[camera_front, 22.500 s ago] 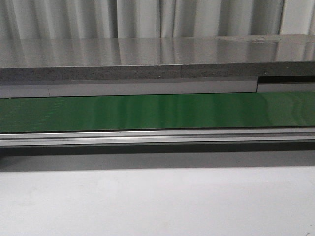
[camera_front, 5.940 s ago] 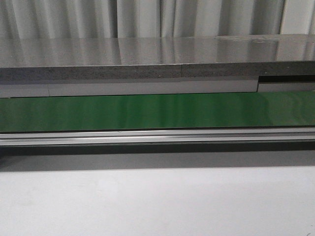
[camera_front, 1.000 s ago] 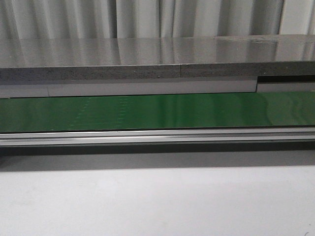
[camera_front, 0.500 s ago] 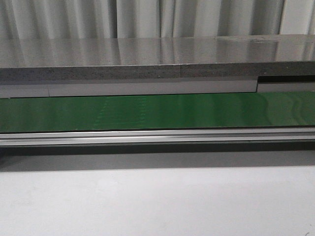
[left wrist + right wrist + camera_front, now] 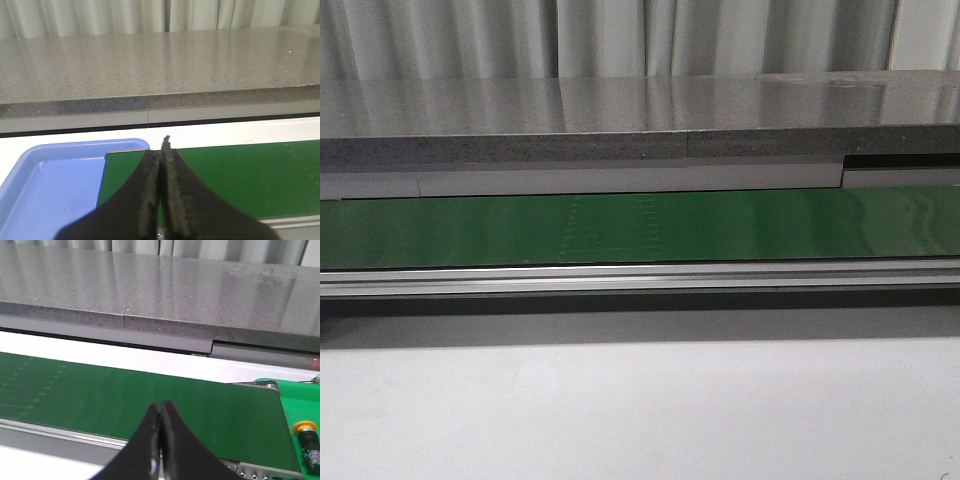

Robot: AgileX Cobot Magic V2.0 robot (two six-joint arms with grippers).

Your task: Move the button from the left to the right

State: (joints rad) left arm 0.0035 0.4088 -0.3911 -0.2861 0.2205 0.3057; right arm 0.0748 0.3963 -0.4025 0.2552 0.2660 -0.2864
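My left gripper (image 5: 161,200) is pressed closed, empty, above the blue tray (image 5: 45,175) and green belt (image 5: 240,175). My right gripper (image 5: 160,440) is likewise closed. The button (image 5: 306,432) sits beyond the belt's right end. Step: standby; any pick requires opening first.

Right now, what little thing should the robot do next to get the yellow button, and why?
Probably open the right fingers first. Both pairs are shut and empty, and the button shows only in the right wrist view, past the end of the green belt. Shut fingers cannot take it. The left fingers face only a blue tray and the belt.
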